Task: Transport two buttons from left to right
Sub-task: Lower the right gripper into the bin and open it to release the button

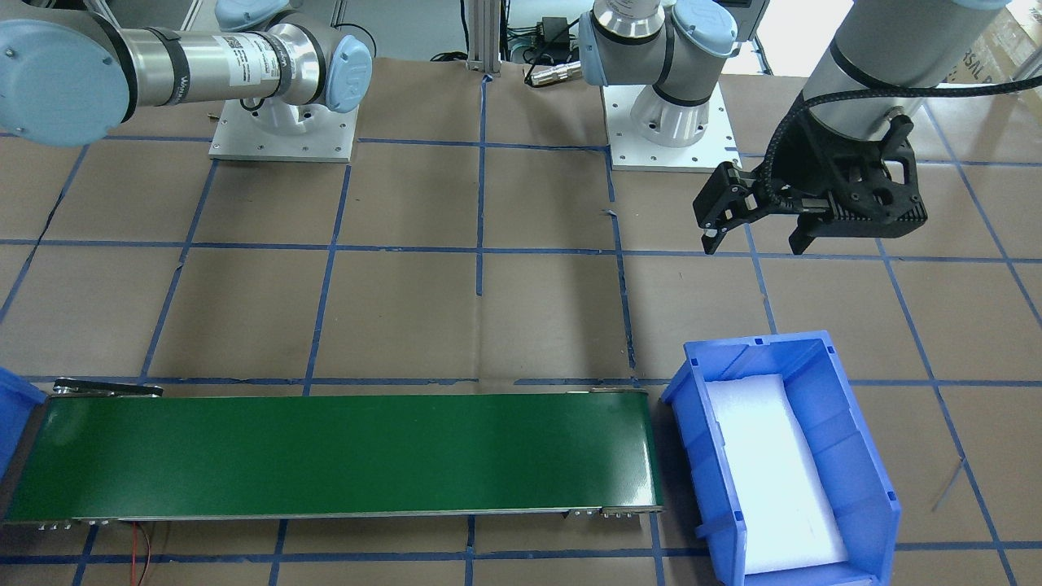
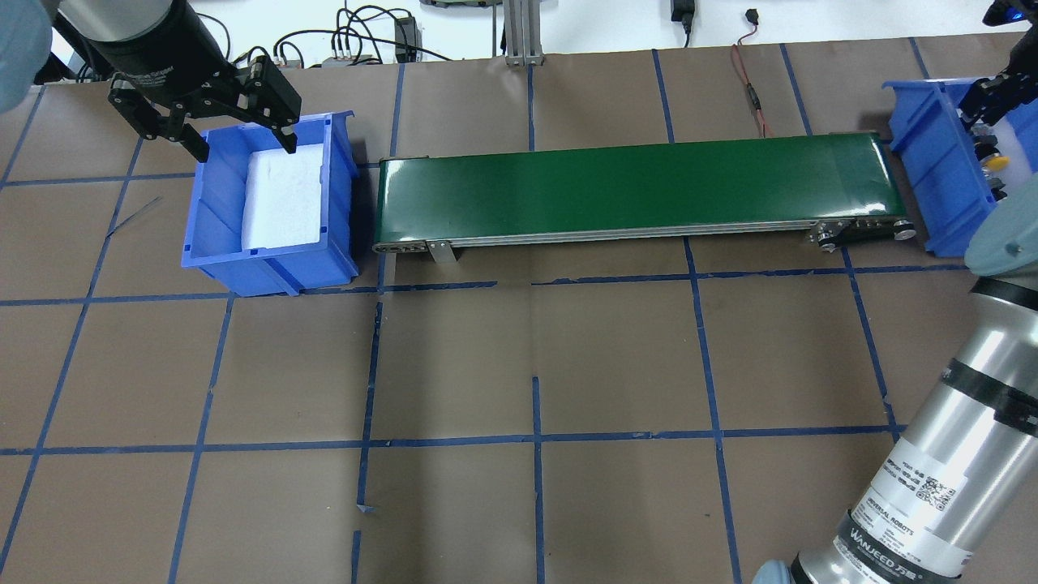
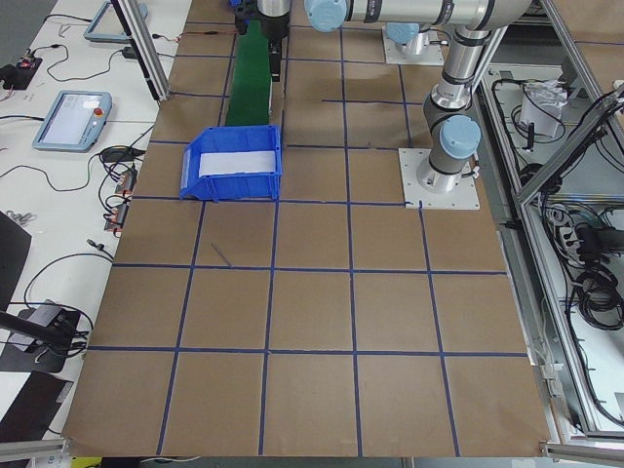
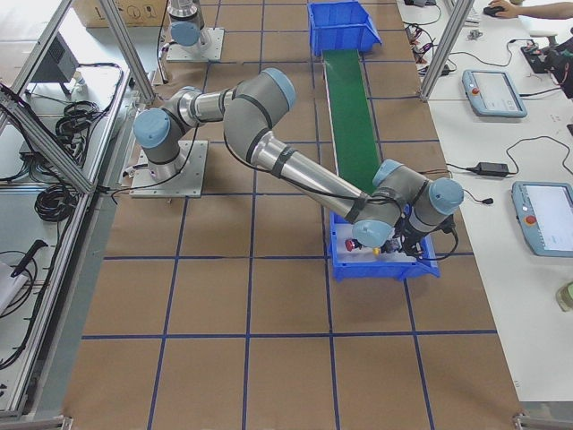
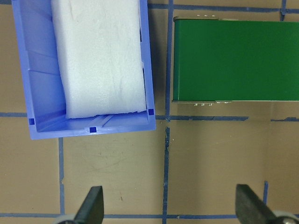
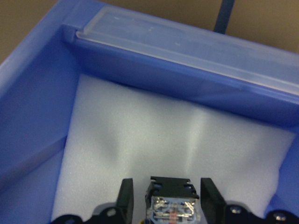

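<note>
Where the table [image 2: 616, 357], covered in brown paper and gridded with blue tape, carries the equipment, the largest item is the flat, glossy green conveyor belt [image 2: 632, 186], running between two blue plastic bins. The left bin [image 2: 212, 203] sits just beside one belt end and the right bin [image 2: 932, 170] just beside the other; both have sloped walls and a matte white foam pad [image 2: 284, 199] as lining. My left gripper [image 2: 243, 148], black and angular, hangs in the air near the left bin with its jaws wide apart and nothing between them. My right gripper [image 6: 167, 196] sits low inside the right bin, its fingers [image 6: 125, 198] parted to either side of a button [image 6: 173, 203]: a strip of foam shows between one finger and the button, while the other finger is touching or nearly so. That button presents a black rectangular housing and a shiny metal contact face; its cap is hidden. A yellow cap [image 2: 996, 162] shows just beside this gripper in the overhead view, and a red cap [image 4: 350, 243] lies in the same bin.
</note>
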Robot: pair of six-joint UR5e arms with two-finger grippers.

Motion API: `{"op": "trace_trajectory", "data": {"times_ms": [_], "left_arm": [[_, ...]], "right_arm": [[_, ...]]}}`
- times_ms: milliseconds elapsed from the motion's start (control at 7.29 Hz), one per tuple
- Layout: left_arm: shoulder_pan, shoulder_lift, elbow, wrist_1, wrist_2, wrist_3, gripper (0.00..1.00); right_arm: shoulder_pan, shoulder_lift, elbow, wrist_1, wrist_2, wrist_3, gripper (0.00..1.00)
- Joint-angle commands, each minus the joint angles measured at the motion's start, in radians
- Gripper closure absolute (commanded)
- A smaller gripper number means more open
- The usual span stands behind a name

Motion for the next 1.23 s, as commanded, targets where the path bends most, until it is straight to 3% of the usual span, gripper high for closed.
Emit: {"op": "trace_trajectory", "data": {"times_ms": [0, 686, 1097], "left_arm": [[-0.001, 0.003, -0.006, 0.000, 0.002, 0.000, 0.00], [-0.001, 0.003, -0.007, -0.002, 0.002, 0.000, 0.00], [0.000, 0.002, -0.006, 0.000, 0.000, 0.000, 0.00]], "right_arm": [[0.000, -0.002, -0.001, 0.001, 0.001, 0.000, 0.38], [0.035, -0.149, -0.005, 0.060, 0.003, -0.001, 0.40], [0.203, -0.260, 0.017, 0.052, 0.045, 0.009, 0.40]]}}
